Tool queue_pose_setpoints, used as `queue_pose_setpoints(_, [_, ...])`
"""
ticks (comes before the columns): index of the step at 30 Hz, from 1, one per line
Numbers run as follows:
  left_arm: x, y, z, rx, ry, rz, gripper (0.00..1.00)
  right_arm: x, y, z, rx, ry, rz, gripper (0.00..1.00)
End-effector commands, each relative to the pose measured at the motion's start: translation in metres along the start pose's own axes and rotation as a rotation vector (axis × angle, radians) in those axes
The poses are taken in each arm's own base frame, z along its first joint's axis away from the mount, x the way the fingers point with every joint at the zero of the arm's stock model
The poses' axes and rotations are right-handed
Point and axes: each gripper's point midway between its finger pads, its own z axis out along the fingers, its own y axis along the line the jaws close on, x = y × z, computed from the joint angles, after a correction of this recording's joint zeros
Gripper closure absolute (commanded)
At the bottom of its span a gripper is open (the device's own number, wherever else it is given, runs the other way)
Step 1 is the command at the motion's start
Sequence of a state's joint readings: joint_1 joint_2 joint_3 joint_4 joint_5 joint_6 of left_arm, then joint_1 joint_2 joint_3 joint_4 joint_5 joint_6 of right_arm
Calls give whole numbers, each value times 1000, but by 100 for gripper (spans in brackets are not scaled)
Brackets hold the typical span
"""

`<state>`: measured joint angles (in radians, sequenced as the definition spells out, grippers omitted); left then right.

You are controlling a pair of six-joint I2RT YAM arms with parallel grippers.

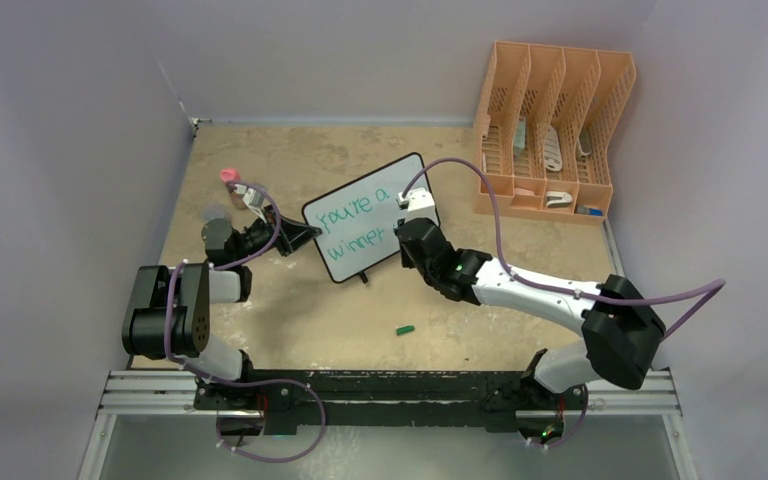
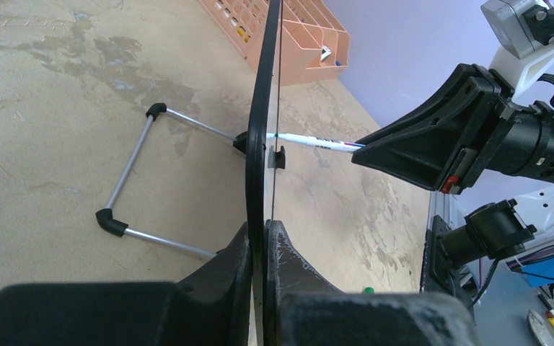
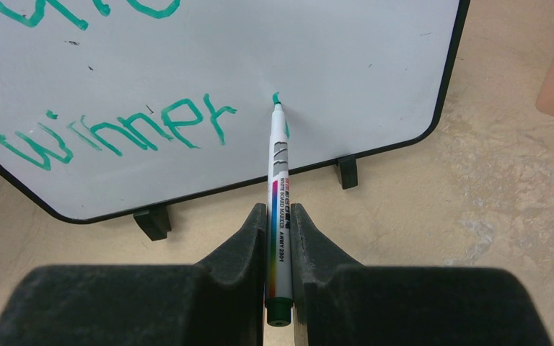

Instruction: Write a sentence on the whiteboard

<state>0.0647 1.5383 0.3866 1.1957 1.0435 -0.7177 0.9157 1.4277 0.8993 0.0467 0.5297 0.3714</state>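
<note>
Whiteboard (image 1: 385, 195) with a thin black frame stands upright near the middle of a tan, mottled tabletop (image 1: 290, 310), closed in by pale lilac walls. The sentence (image 1: 358, 243), in teal-green marker, reads "You're a Winner" in two slanted lines. The left gripper (image 2: 260, 234) is clamped on the board's left edge. The right gripper (image 3: 280, 216) pinches a white marker (image 3: 279, 166), whose tip touches the board just right of "Winner", at a small fresh teal stroke. Two little black feet (image 3: 151, 220) rest on the table, and a bent wire stand (image 2: 126, 194) lies behind the board. An orange file rack (image 1: 550, 130) sits in the far right corner, well apart from the board. A small green cap (image 1: 405, 328) lies on the table near the right arm. A pink-topped item (image 1: 228, 175) stands beyond the left arm, too small to identify.
</note>
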Motion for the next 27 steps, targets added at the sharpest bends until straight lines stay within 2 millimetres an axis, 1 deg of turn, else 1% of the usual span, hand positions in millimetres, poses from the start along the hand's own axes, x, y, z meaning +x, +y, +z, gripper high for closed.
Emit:
queue_pose_setpoints(1, [-16, -6, 1, 21, -30, 90, 100, -25, 5, 1, -4, -61, 20, 100])
queue_pose_setpoints(15, [-16, -6, 1, 21, -30, 91, 100, -35, -10, 0, 42, -100, 39, 100])
queue_pose_setpoints(20, [-16, -7, 1, 21, -29, 90, 100, -33, -13, 1, 50, -94, 38, 100])
queue_pose_setpoints(27, [-16, -6, 1, 19, -31, 91, 100, -18, -14, 1, 47, -47, 37, 100])
